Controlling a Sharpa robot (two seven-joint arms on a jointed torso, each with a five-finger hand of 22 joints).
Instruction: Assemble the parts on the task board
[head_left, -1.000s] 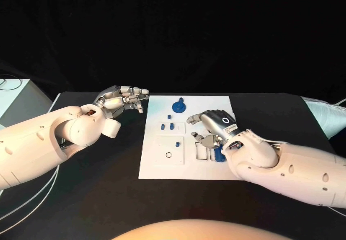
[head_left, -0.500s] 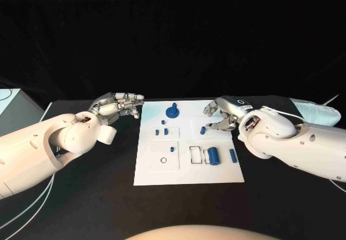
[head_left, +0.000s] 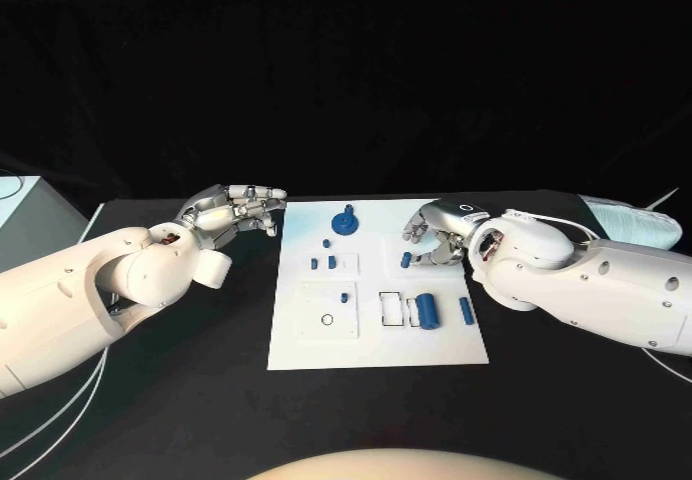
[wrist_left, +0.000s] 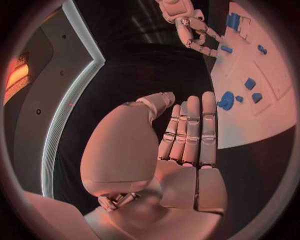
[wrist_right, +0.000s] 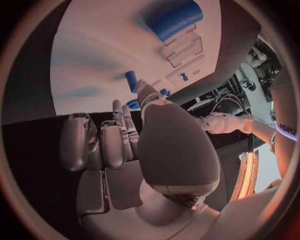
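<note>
Pickup is the step in hand: your right robot hand (head_left: 440, 238) curls over a small part (head_left: 405, 260) right of centre on the board (head_left: 378, 350); whether it grips, you cannot tell. Left robot hand (head_left: 231, 212), part open, hovers off-board. Next: a firm pinch.

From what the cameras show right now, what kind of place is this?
Probably a robotics lab test bench: a black table before a dark backdrop, a white task board holding small blue parts, and cables nearby.
</note>
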